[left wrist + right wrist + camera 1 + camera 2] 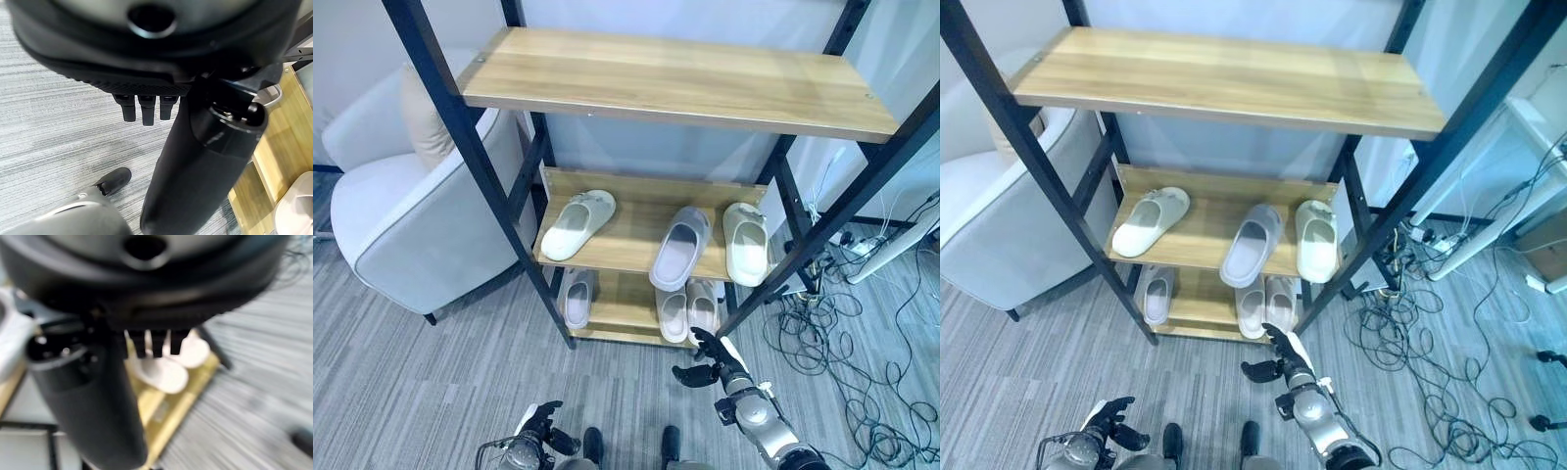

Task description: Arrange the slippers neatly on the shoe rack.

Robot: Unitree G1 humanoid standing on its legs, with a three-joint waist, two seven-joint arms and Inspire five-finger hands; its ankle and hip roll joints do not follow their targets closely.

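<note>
The shoe rack [636, 257] has a black frame and wooden shelves. Its middle shelf holds a white slipper [578, 223] at the left, a grey slipper [680, 247] jutting over the front edge, and a cream slipper [745, 243] at the right. On the bottom shelf lie one pale slipper [578, 299] on the left and a pale pair [687, 311] on the right. My right hand [710, 364] hovers open and empty just in front of that pair [166, 372], fingers [152, 343] pointing at it. My left hand [540, 426] hangs low over the carpet, open and empty, left of the rack.
A white armchair [391, 215] stands close against the rack's left side. Loose cables [842, 333] cover the floor right of the rack. The wide top shelf [675, 83] overhangs the lower shelves. Grey carpet [460, 372] lies in front.
</note>
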